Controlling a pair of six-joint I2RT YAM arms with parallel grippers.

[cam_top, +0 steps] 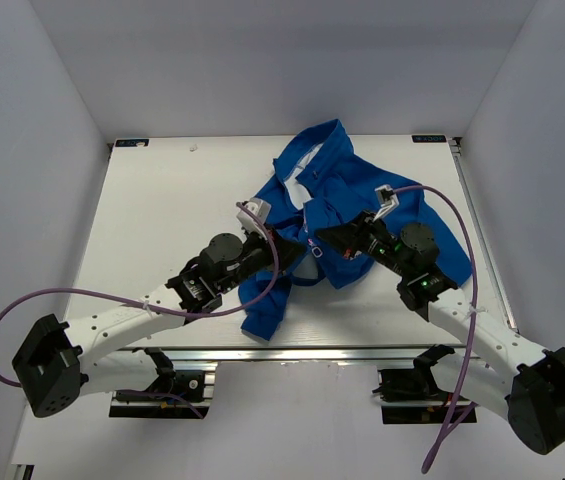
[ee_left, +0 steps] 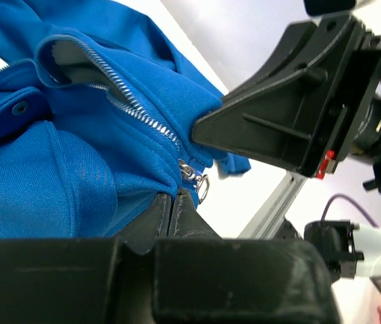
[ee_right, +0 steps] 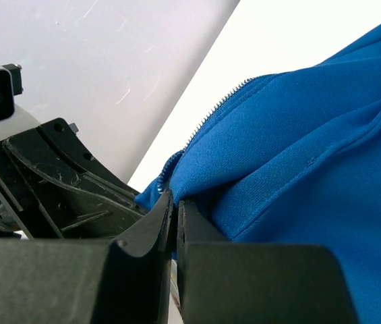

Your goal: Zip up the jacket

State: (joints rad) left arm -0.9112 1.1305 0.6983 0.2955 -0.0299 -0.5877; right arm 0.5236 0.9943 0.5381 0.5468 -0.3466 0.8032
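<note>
Nearby, purple cable (cam_top: 461, 222) beside the jacket (cam_top: 334, 168)

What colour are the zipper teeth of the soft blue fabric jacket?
Silver-white zipper teeth, clearest in left wrist view.

The table (cam_top: 162, 220) is a plain white slab, walled in by pale panels on the left, right and far sides. A metal rail (cam_top: 292, 352) runs along its near edge. Only the jacket (cam_top: 332, 190) lies on it, a bright blue heap right of the middle, crumpled rather than spread flat. Its collar end reaches the far edge with some white lining showing, and one sleeve (cam_top: 262, 318) trails down to the near edge. At each far corner sits a small dark tab (cam_top: 132, 142), and a tiny white speck (cam_top: 194, 147) lies near the left one.
</note>
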